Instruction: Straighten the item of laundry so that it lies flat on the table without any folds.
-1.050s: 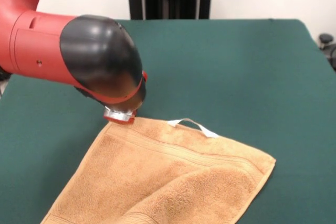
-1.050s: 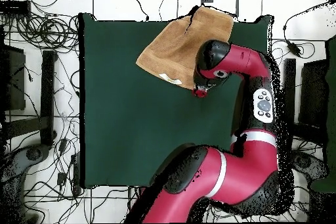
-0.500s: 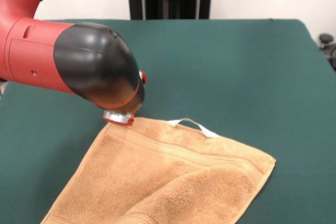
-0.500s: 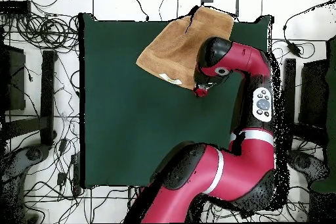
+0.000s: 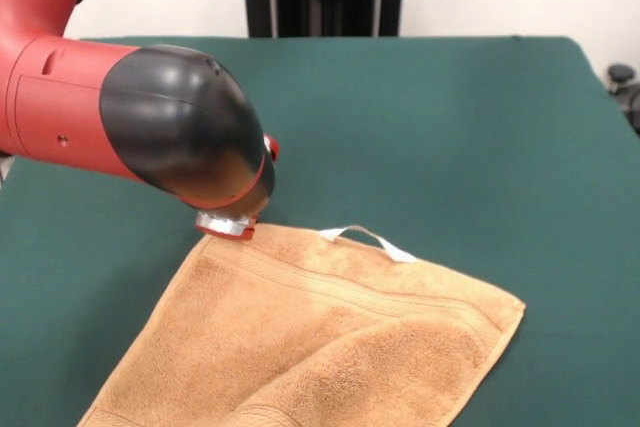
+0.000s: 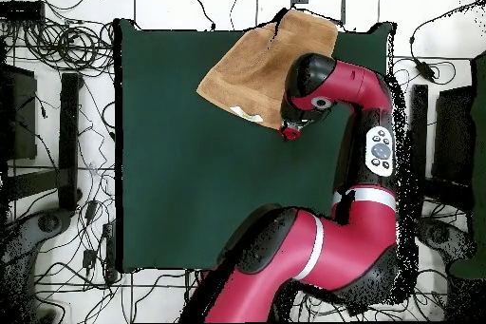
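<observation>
Across most of both views we see the dark green worktop [image 5: 450, 117], far larger than the one thing it carries. The red and black arm [image 5: 120, 127] comes next in size: in the front view it enters from the upper left and bends down through a black elbow housing, so that its end points steeply at the cloth; in the overhead view it curls up from the bottom centre to the upper right of the worktop.

The golden-tan towel [image 5: 330, 337] lies in the lower centre of the front view, running off the bottom edge, and near the top edge of the worktop in the overhead view. A fold line crosses its lower half, so we judge it not yet flat.

The tool [image 5: 226, 224] sits at the towel's upper left corner, which we judge the natural place to seize for pulling a layer open. Its fingers are hidden; we cannot tell their state.

A small white loop tag [image 5: 368, 239] stands at the far hem.
</observation>
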You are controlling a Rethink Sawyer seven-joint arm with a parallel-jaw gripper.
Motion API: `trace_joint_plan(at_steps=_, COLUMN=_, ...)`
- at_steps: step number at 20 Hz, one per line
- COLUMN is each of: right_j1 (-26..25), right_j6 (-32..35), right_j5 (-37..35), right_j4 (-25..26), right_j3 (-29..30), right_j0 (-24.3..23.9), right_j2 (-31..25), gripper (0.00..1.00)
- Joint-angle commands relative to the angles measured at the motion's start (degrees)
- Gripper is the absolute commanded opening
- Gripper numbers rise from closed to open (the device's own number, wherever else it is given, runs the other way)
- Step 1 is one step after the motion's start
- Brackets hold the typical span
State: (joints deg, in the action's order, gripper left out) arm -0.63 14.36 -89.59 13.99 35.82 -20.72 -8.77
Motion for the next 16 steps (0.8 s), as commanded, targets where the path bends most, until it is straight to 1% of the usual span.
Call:
trace_joint_plan(at_steps=1, right_j1=-13.0, right_j6=4.8, right_j5=29.9, right_j4=4.6, right_j3=0.5, right_j0=-0.4, right_j2=-5.7, gripper=1.00)
trace_joint_plan(at_steps=8, right_j1=-13.3, right_j6=4.5, right_j5=27.3, right_j4=3.6, right_j3=0.0, right_j0=-0.7, right_j2=-6.1, gripper=1.00)
trace_joint_plan(at_steps=11, right_j1=-13.0, right_j6=3.1, right_j5=29.0, right_j4=1.4, right_j3=1.8, right_j0=-2.0, right_j2=-7.9, gripper=1.00)
trace_joint_plan(at_steps=12, right_j1=-12.8, right_j6=2.5, right_j5=30.9, right_j4=0.3, right_j3=3.0, right_j0=-2.7, right_j2=-9.0, gripper=1.00)
trace_joint_plan(at_steps=14, right_j1=-12.6, right_j6=2.9, right_j5=32.1, right_j4=0.0, right_j3=3.2, right_j0=-2.7, right_j2=-9.1, gripper=1.00)
trace_joint_plan(at_steps=16, right_j1=-12.8, right_j6=2.4, right_j5=31.6, right_j4=-0.2, right_j3=2.9, right_j0=-2.7, right_j2=-9.0, gripper=1.00)
